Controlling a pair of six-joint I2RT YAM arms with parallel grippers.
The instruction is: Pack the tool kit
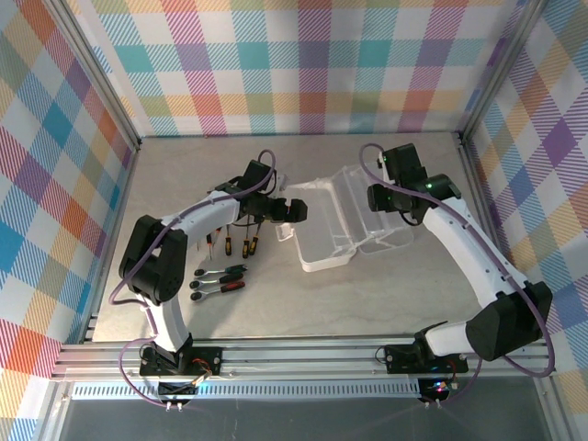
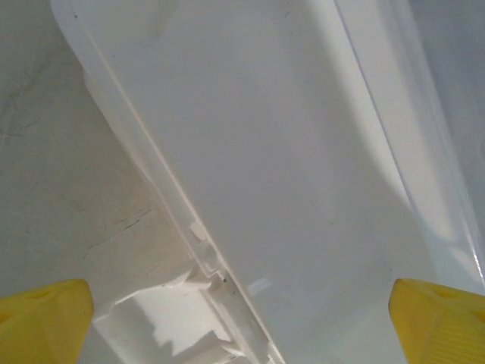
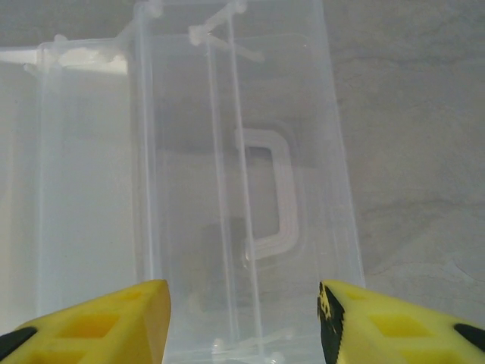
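Observation:
The clear plastic case (image 1: 342,223) lies open at the table's middle, its lid beside its base. My left gripper (image 1: 283,212) hovers at the case's left edge. In the left wrist view it (image 2: 242,326) is open, with yellow fingertips (image 2: 42,318) wide apart over the case wall (image 2: 288,152). My right gripper (image 1: 386,200) hangs over the case's right half. It (image 3: 244,318) is partly open above the clear shell and the white handle (image 3: 274,197). Small screwdrivers (image 1: 235,244) and ratchets (image 1: 219,278) lie on the table left of the case.
Aluminium frame posts and checked cloth walls close in the grey table (image 1: 386,294) on three sides. Bare tabletop (image 2: 61,174) shows left of the case, and more lies in front of the case and at the back.

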